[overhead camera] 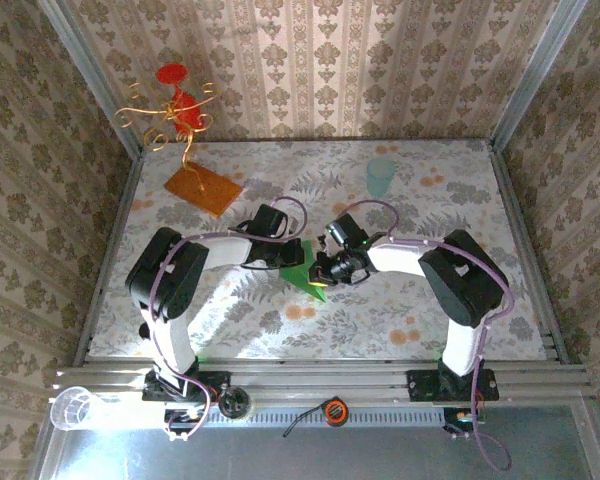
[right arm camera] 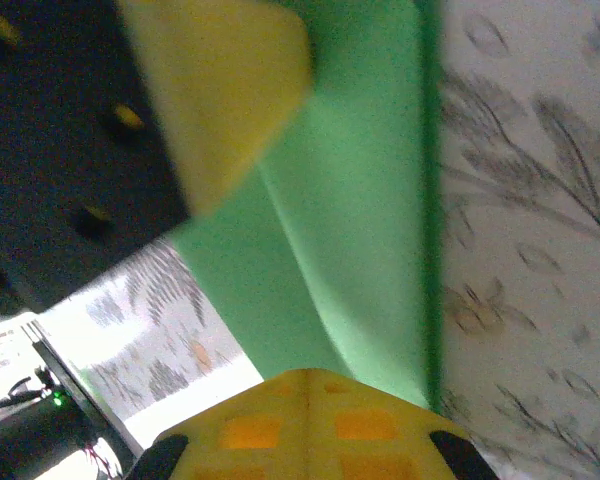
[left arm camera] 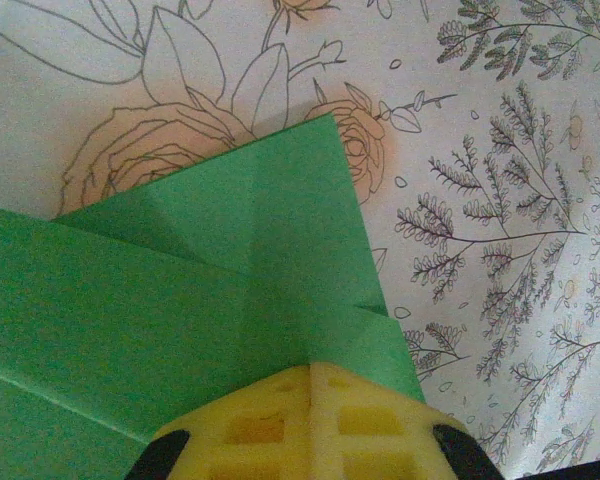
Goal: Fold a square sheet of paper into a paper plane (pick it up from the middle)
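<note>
The green paper plane (overhead camera: 302,274) lies partly folded on the flowered tablecloth between both grippers. In the left wrist view its layered flaps (left arm camera: 230,270) spread flat, with a centre crease running straight into the seam of my left gripper (left arm camera: 311,372), whose yellow fingers are shut on that crease. In the right wrist view a flap of the paper plane (right arm camera: 360,220) curves up into my right gripper (right arm camera: 305,378), also shut on it. The left gripper's yellow fingertip (right arm camera: 220,90) grips the paper. From above, the left gripper (overhead camera: 288,256) and right gripper (overhead camera: 323,270) nearly meet.
An orange-brown board (overhead camera: 202,187) with a gold wire stand and red ornament (overhead camera: 178,105) sits at the back left. A pale green cup (overhead camera: 381,176) stands at the back right. A clear cup (overhead camera: 75,407) lies on the front rail.
</note>
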Robot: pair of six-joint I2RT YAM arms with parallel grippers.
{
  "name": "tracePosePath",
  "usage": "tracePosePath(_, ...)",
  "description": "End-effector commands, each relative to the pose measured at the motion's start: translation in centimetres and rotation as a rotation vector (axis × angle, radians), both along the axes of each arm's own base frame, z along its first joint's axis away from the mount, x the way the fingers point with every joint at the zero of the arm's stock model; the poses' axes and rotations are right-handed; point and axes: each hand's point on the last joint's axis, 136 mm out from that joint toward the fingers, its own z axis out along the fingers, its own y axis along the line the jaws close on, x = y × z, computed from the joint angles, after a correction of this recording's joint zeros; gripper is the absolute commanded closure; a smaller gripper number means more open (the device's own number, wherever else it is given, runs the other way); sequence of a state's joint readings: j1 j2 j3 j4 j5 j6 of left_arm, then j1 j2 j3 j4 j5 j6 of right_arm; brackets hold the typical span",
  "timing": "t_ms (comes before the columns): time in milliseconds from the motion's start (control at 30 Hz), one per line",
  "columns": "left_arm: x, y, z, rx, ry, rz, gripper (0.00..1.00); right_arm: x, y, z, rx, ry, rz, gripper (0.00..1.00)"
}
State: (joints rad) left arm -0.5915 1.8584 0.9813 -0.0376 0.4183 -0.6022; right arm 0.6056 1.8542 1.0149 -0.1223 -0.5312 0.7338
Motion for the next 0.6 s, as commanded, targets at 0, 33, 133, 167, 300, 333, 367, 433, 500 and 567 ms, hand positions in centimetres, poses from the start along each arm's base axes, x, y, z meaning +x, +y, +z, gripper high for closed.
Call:
tracePosePath(0, -0.7, 1.4, -2.4, 0.094, 0.059, 0.018, 1.00, 0.4, 0.5, -0.7, -0.019, 0.028, 0.010, 0.98)
tracePosePath(33, -0.7, 1.5, -2.5, 0.101, 0.063, 0.019, 1.00, 0.5, 0.7, -0.8, -0.023, 0.028, 0.012, 0.98)
tracePosePath(133, -0.8, 1.6, -2.7, 0.112, 0.075, 0.020, 1.00, 0.3, 0.7, -1.4, -0.048, 0.047, 0.023, 0.98)
tracePosePath(167, -0.9, 1.7, -2.8, 0.117, 0.080, 0.022, 1.00, 0.2, 0.5, -1.7, -0.056, 0.055, 0.023, 0.98)
tracePosePath(300, -1.0, 2.1, -3.4, 0.146, 0.103, 0.032, 1.00, -0.8, -0.2, -2.3, -0.076, 0.083, 0.032, 0.98)
tracePosePath(333, -1.1, 2.2, -3.5, 0.151, 0.105, 0.034, 1.00, -1.2, -0.4, -2.4, -0.080, 0.090, 0.037, 0.98)
tracePosePath(367, -1.2, 2.3, -3.7, 0.155, 0.109, 0.037, 1.00, -1.7, -0.6, -2.5, -0.081, 0.100, 0.043, 0.98)
tracePosePath(433, -1.3, 2.5, -4.0, 0.161, 0.115, 0.040, 1.00, -2.7, -1.1, -2.8, -0.085, 0.123, 0.055, 0.98)
tracePosePath(500, -1.4, 2.6, -4.2, 0.165, 0.122, 0.043, 1.00, -3.9, -1.5, -3.1, -0.076, 0.149, 0.068, 0.97)
tracePosePath(567, -1.4, 2.8, -4.4, 0.168, 0.126, 0.048, 1.00, -4.9, -1.9, -3.1, -0.073, 0.166, 0.075, 0.96)
